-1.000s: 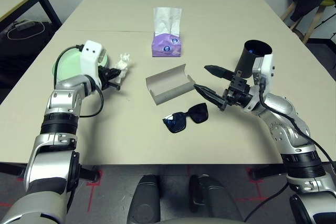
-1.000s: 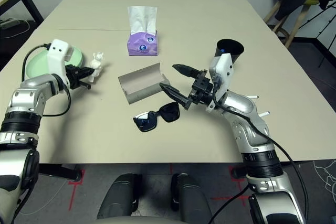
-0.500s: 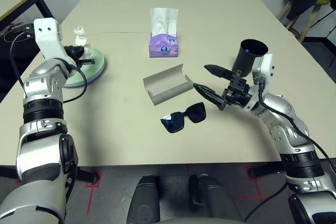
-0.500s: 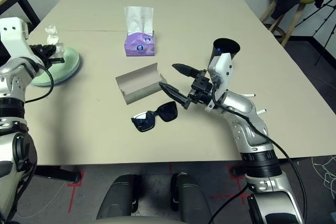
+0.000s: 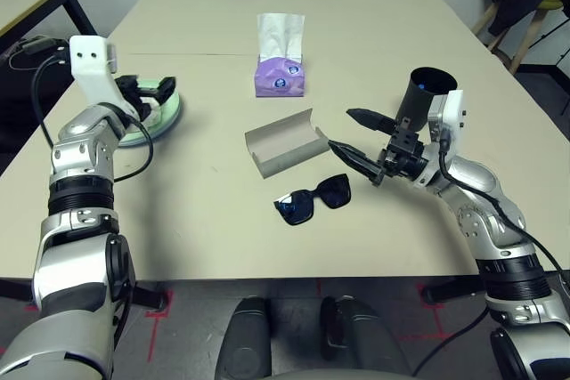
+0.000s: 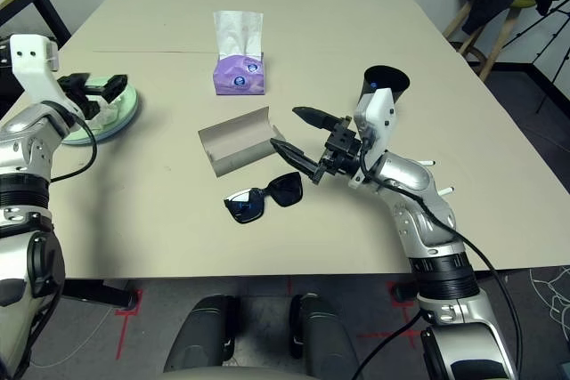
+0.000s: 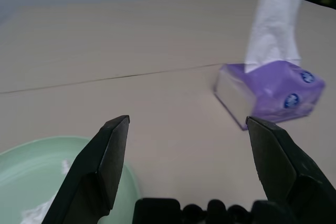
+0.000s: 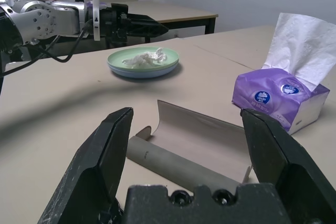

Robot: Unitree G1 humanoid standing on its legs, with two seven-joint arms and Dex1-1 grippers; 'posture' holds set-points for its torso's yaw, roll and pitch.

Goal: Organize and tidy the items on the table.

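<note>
Both pincers (image 7: 188, 118) (image 8: 188, 113) stand wide open.

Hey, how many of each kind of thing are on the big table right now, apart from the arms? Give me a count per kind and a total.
Round plates: 2, pale green on light blue
Crumpled white tissue: 1
Purple tissue box: 1
Open grey glasses case: 1
Black sunglasses: 1
Black cup: 1
White pens: 2
Total: 9
</note>
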